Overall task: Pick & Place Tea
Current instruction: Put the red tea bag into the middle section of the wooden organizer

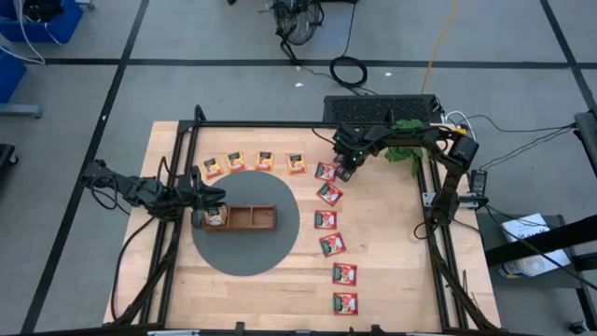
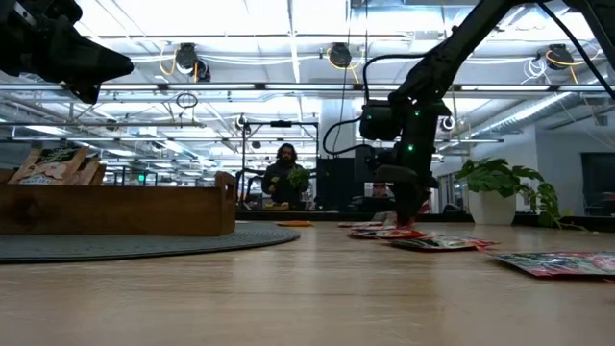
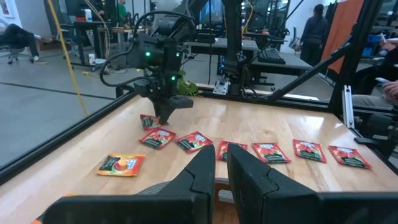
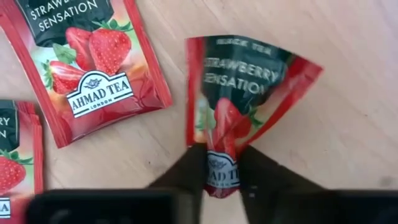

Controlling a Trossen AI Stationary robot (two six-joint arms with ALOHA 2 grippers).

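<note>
My right gripper (image 1: 343, 173) is at the far end of a column of red strawberry tea packets (image 1: 329, 193) on the wooden table, shut on one red packet (image 4: 242, 87). A second red packet (image 4: 93, 68) lies flat beside it. Several orange packets (image 1: 264, 160) lie in a row by the far edge. My left gripper (image 1: 211, 217) hovers above the left compartment of the brown wooden tray (image 1: 252, 217), fingers shut on nothing (image 3: 222, 165). Packets (image 2: 53, 163) lean inside that compartment. My right gripper pinches the red packet between its two fingers (image 4: 193, 171) at the middle of one short edge (image 4: 222, 168), coming from above and pointing down. The packet buckles into a crease at the pinch. Its opposite edge (image 4: 249, 46) fans out over the wood, seemingly resting there.
The tray stands on a round grey mat (image 1: 280, 252). A black frame (image 1: 280, 126) runs around the table. A green plant (image 1: 403, 154) and a black box (image 1: 382, 105) sit at the far right corner. A person (image 2: 285, 178) stands in the room beyond.
</note>
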